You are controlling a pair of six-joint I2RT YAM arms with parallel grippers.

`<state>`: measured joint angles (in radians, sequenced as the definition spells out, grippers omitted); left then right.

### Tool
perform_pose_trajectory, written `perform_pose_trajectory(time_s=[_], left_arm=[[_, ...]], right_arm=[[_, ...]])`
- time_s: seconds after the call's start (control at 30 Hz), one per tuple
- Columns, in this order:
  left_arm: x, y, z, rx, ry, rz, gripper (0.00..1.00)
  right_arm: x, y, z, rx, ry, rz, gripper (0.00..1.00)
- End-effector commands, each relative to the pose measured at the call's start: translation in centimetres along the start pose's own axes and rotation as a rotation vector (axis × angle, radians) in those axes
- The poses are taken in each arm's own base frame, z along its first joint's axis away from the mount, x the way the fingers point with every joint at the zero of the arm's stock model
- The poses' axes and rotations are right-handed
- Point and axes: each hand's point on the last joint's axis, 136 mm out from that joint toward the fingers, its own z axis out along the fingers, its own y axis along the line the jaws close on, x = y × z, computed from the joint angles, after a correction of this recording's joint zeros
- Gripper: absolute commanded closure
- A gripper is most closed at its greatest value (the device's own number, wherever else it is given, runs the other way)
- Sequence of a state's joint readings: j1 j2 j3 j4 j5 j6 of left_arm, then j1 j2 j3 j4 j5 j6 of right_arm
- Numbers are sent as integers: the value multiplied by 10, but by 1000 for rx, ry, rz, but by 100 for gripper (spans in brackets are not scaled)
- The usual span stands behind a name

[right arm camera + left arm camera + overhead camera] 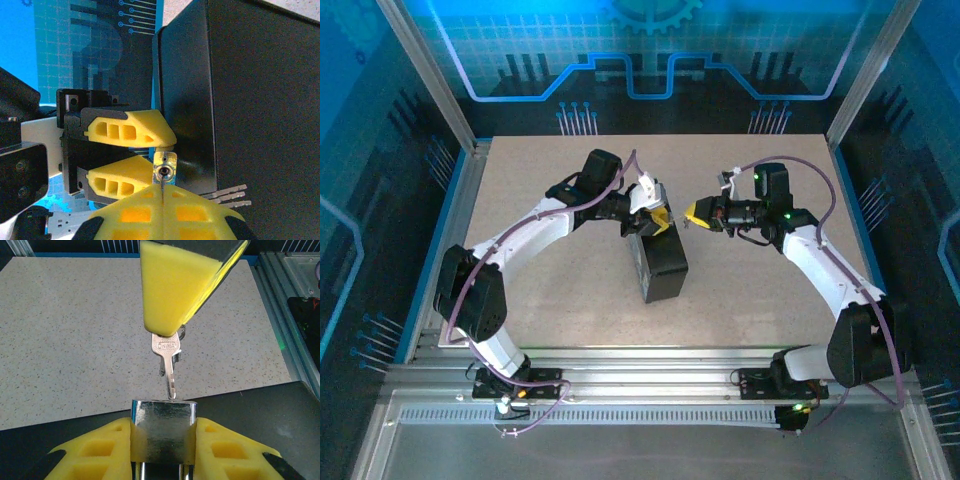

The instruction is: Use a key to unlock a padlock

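Observation:
The small silvery padlock (pixel 162 427) is clamped between the yellow fingers of my left gripper (pixel 162 435), at the far end of a black box (pixel 662 268). My right gripper (pixel 163 194) is shut on a silver key (pixel 168 360), whose tip touches the padlock's keyhole face. In the right wrist view the keyhole (pixel 164 171) sits just past my shut fingertips, with the key's thin edge meeting it. From above, the left gripper (pixel 656 218) and the right gripper (pixel 696 213) face each other closely over the box end.
Spare keys (pixel 231 195) on the same ring stick out sideways beside the right fingers. The black box (pixel 235 90) lies on the speckled table (pixel 550 300). Metal frame rails (pixel 620 385) line the table's edges, with blue-lit walls behind.

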<state>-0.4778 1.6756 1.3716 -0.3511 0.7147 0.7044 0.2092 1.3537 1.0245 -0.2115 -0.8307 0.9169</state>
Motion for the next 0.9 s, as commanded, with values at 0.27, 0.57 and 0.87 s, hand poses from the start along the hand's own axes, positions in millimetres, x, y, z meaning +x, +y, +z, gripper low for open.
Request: perform_pose_trajectory(time_s=[0.27,0.57,0.87], left_arm=[[-30,9,-11,-54,-97,80,87],[-32,3,-14,-48,-119,85,88],[-25,3,-14,-51,-99,82,88]], right_arm=[[14,8,14,-26,43,9,100],[11,-2,17,-13,36,49,100],[-3,-3,-2,-25,-36,78,100]])
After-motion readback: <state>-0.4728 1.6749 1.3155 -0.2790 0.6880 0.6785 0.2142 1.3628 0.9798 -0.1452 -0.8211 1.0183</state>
